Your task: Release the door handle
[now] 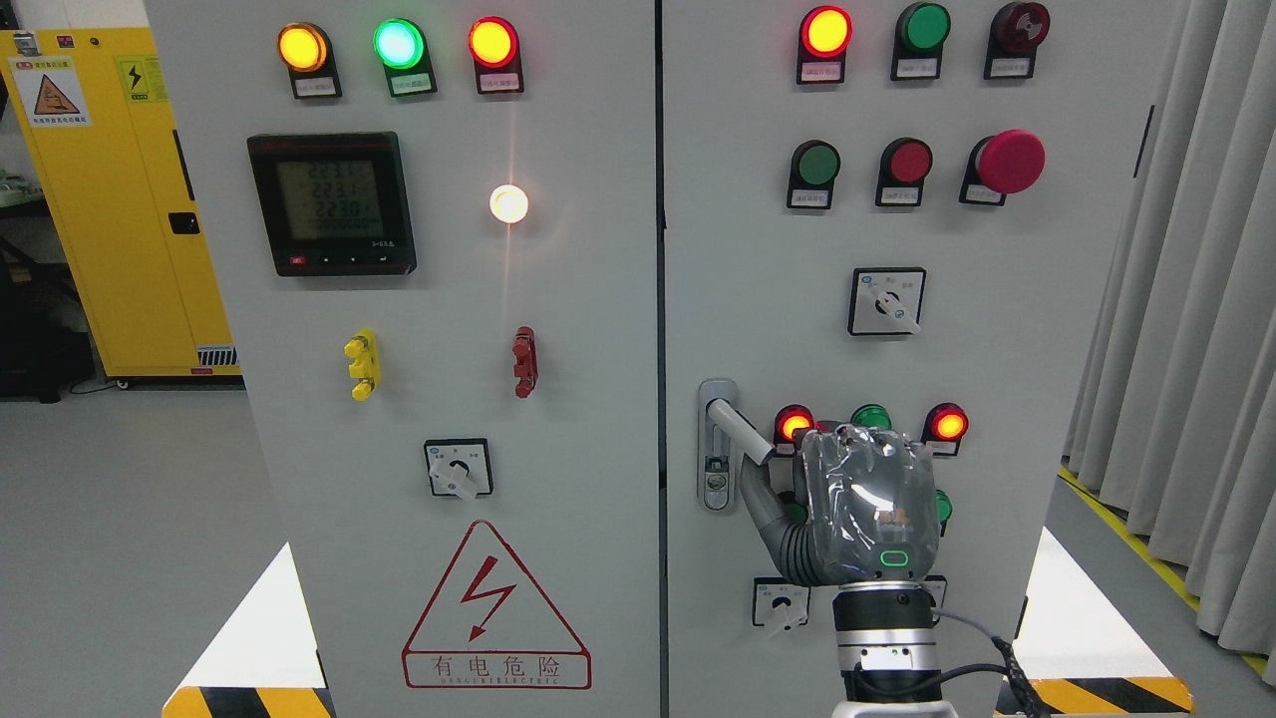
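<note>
Handle (736, 431) tip visible | right thumb behind it | fingers unseen

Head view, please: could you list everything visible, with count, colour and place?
Cabinet: one, grey, two doors, centre.
Handle: one, silver, right door's left edge, swung out.
Lamps: amber, green and red lit on the left door's top; a white one lit below.
Meter: one, black, left door.
Buttons: green, red and a red mushroom, upper right door.
Rotary switches: four, black-framed; one on the left door, three on the right.
Warning sign: one, red triangle, lower left door.
Yellow cabinet: one, far left.
Curtain: grey, right.
Right hand: one, grey, at the handle's end; whether it grips is unclear.
</note>
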